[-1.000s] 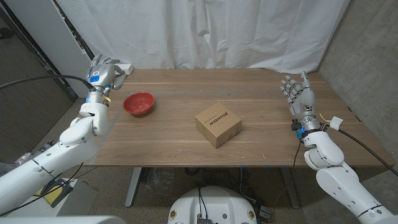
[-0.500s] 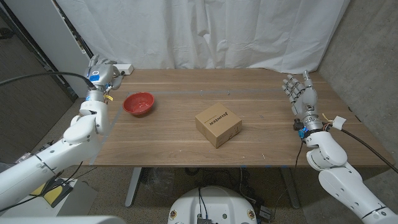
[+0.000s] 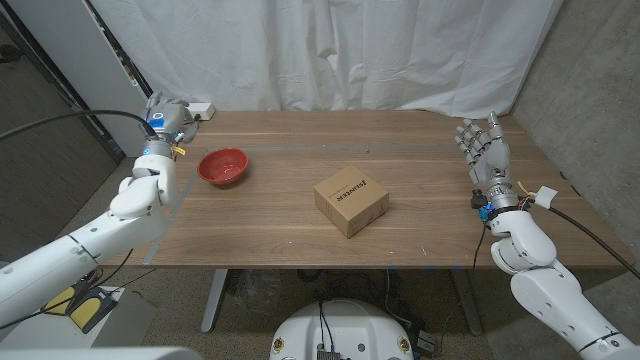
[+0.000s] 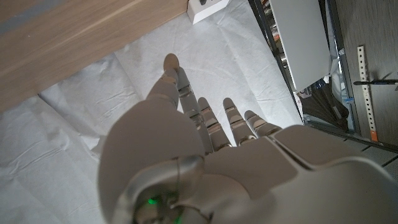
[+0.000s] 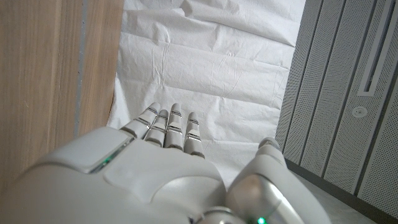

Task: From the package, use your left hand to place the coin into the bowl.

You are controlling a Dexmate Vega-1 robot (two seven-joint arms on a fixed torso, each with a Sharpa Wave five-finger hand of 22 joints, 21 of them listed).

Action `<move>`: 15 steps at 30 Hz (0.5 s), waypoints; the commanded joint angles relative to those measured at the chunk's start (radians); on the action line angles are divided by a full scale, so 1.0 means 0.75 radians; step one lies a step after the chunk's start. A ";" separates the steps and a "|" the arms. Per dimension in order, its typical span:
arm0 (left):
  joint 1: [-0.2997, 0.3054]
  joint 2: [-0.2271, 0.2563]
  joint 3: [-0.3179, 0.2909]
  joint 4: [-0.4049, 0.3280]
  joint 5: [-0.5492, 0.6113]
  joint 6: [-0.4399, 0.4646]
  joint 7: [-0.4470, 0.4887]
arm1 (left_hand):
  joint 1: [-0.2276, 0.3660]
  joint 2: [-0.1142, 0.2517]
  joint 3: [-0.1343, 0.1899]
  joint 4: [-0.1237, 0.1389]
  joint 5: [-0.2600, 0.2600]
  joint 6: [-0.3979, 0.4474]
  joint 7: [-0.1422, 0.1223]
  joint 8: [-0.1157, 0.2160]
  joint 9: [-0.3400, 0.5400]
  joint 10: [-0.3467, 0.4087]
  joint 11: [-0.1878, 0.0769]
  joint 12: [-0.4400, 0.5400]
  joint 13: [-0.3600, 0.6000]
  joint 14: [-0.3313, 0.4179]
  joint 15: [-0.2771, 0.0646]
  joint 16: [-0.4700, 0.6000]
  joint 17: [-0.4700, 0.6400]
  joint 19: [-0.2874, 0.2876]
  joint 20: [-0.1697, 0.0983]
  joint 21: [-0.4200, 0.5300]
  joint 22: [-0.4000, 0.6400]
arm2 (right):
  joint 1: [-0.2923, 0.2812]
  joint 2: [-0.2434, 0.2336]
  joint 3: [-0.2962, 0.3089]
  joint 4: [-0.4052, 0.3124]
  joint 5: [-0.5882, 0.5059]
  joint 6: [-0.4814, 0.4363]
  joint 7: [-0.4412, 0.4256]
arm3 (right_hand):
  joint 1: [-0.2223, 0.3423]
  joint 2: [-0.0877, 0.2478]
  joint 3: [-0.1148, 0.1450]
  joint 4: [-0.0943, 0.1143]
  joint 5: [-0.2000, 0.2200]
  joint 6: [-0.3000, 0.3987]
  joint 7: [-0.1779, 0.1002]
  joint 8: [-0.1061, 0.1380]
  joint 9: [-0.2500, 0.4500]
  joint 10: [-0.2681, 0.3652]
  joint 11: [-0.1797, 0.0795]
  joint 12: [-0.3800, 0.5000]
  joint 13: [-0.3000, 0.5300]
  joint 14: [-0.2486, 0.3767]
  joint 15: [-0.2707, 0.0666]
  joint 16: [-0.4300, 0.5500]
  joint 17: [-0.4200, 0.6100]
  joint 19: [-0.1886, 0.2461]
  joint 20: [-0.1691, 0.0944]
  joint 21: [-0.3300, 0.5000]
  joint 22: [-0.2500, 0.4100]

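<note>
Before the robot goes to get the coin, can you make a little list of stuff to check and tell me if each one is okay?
1. Left hand free: ok, fingers apart, holding nothing, at the table's far left corner.
2. Right hand out of the way: ok, open by the right edge, far from the box.
3. Bowl ready: ok, the red bowl stands upright and looks empty.
4. Package within reach: ok, the cardboard box sits mid-table with a bare path from the left hand.
5. Package open: not ok, its top looks closed.
6. Coin inside: cannot tell, no coin can be seen.
</note>
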 commanded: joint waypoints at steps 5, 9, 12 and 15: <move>-0.171 -0.044 0.182 0.121 0.021 0.014 -0.122 | -0.007 -0.003 0.018 -0.004 0.004 0.033 -0.030 0.187 0.169 0.014 -0.009 -0.007 -0.003 0.013 -0.195 0.002 0.002 0.003 -0.053 0.004 0.003 | 0.032 -0.001 -0.009 -0.014 -0.033 -0.031 -0.031 | 0.015 0.005 0.005 -0.004 -0.001 0.011 -0.001 0.001 0.004 0.013 -0.001 0.000 0.006 0.015 -0.003 0.000 0.002 0.015 -0.008 0.003 0.002; -0.198 -0.060 0.206 0.152 0.016 0.004 -0.133 | -0.009 -0.004 0.022 -0.006 0.004 0.031 -0.030 0.190 0.168 0.013 -0.008 -0.014 -0.007 0.015 -0.192 0.001 0.002 0.003 -0.052 0.004 0.003 | 0.045 0.005 -0.014 -0.003 -0.028 -0.025 -0.025 | 0.015 0.006 0.005 -0.005 -0.001 0.010 -0.001 0.001 0.004 0.013 -0.002 -0.001 0.006 0.014 -0.005 0.000 0.002 0.017 -0.008 0.003 0.002; -0.210 -0.075 0.220 0.175 0.008 -0.001 -0.133 | -0.011 -0.005 0.024 -0.006 0.004 0.031 -0.030 0.193 0.165 0.015 -0.008 -0.016 -0.010 0.015 -0.192 -0.001 0.002 0.003 -0.051 0.004 0.003 | 0.053 0.001 -0.015 0.000 -0.021 -0.036 -0.022 | 0.016 0.006 0.005 -0.005 -0.001 0.011 -0.001 0.001 0.004 0.012 -0.003 -0.001 0.006 0.015 -0.005 0.000 0.002 0.018 -0.009 0.003 0.002; -0.231 -0.095 0.243 0.219 0.002 -0.017 -0.133 | -0.012 -0.005 0.025 -0.007 0.004 0.033 -0.033 0.194 0.161 0.020 -0.008 -0.016 -0.011 0.014 -0.190 -0.002 0.001 0.003 -0.050 0.003 0.003 | 0.053 -0.006 -0.013 -0.009 -0.028 -0.049 -0.030 | 0.016 0.006 0.005 -0.005 -0.001 0.011 -0.001 0.002 0.004 0.012 -0.004 -0.001 0.006 0.014 -0.005 0.000 0.002 0.018 -0.009 0.004 0.002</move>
